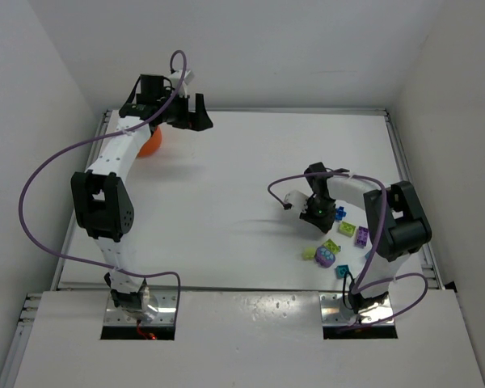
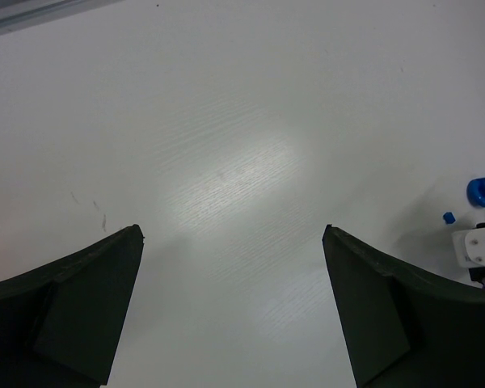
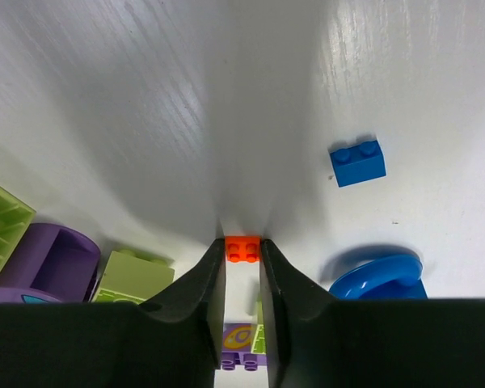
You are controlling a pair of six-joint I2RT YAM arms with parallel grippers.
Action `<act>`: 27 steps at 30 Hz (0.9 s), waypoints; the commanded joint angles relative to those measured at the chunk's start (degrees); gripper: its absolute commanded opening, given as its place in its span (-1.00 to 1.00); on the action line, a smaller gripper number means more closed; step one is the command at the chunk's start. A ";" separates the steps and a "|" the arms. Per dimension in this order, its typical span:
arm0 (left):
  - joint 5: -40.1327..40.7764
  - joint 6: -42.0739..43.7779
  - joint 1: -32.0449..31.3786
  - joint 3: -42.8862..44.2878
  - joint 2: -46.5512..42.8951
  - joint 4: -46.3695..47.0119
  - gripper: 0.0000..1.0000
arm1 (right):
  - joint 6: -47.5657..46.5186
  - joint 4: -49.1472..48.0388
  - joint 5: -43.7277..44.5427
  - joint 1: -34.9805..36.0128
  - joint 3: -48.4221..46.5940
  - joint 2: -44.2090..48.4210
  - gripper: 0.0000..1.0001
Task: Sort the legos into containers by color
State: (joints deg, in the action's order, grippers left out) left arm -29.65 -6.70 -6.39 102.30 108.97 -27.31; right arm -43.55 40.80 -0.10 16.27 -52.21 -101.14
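Note:
A tiny orange lego (image 3: 242,248) sits between the fingertips of my right gripper (image 3: 242,252), both jaws pressed against its sides, low over the table. In the top view that right gripper (image 1: 317,214) points down beside the lego pile: a lime brick (image 1: 347,229), a purple brick (image 1: 361,235), a purple round piece (image 1: 325,258), a teal bit (image 1: 342,271). A blue brick (image 3: 357,162) lies to the right of the jaws. The orange bowl (image 1: 151,143) stands at the far left, half hidden by the left arm. My left gripper (image 1: 190,113) hovers open near it, holding nothing (image 2: 233,230).
Close around the right jaws lie a blue curved piece (image 3: 377,277), a lime brick (image 3: 133,276), a purple hollow piece (image 3: 48,263) and a printed purple brick (image 3: 249,343). White walls enclose the table on three sides. Purple cables loop off both arms.

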 commanded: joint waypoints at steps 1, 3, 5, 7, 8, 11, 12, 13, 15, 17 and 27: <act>-1.02 -0.60 -0.20 0.35 0.54 1.82 0.99 | -0.66 -2.30 0.36 -0.80 5.62 -6.70 -0.60; -1.02 -0.60 -0.20 0.35 0.54 1.82 0.99 | -0.66 -2.82 0.36 -0.80 5.62 -6.70 -0.71; -1.02 -0.60 -0.20 0.35 0.54 1.82 0.99 | -0.05 -2.83 -0.33 -0.80 5.62 -6.70 -0.79; -1.02 -0.60 -0.20 0.35 0.54 1.82 0.99 | 0.48 -2.83 -0.87 -0.80 4.93 -6.70 -0.88; -1.02 -0.60 -0.20 0.35 0.54 1.82 0.99 | 0.48 -2.83 -1.48 -0.80 4.92 -6.70 -0.88; -1.02 -0.60 -0.20 -0.17 0.54 1.82 0.99 | 1.01 -2.22 -2.97 -0.19 3.70 -6.70 -0.94; -1.02 -0.60 -0.20 -0.17 0.02 1.82 0.99 | 1.01 -2.21 -3.59 -0.19 2.73 -6.18 -0.97; -1.02 -0.60 -0.20 -0.69 -0.51 1.82 0.99 | 1.53 -1.60 -3.59 -0.19 2.20 -6.17 -1.00; -1.02 -1.12 0.42 -2.10 -1.21 2.61 0.99 | 2.32 -0.02 -6.13 -0.19 -0.25 -4.42 -1.00; -3.12 -2.60 2.43 -3.42 -2.00 3.14 0.99 | 3.47 2.78 -9.55 -0.19 -4.29 -2.93 -1.00; -11.65 -11.75 7.98 -15.70 -7.09 13.67 0.99 | 20.73 10.53 -30.80 -0.72 -28.19 -0.80 -1.00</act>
State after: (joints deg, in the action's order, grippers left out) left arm -37.41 -14.52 0.95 89.89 107.83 -20.58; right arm -33.04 49.60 -18.61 15.25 -73.82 -102.61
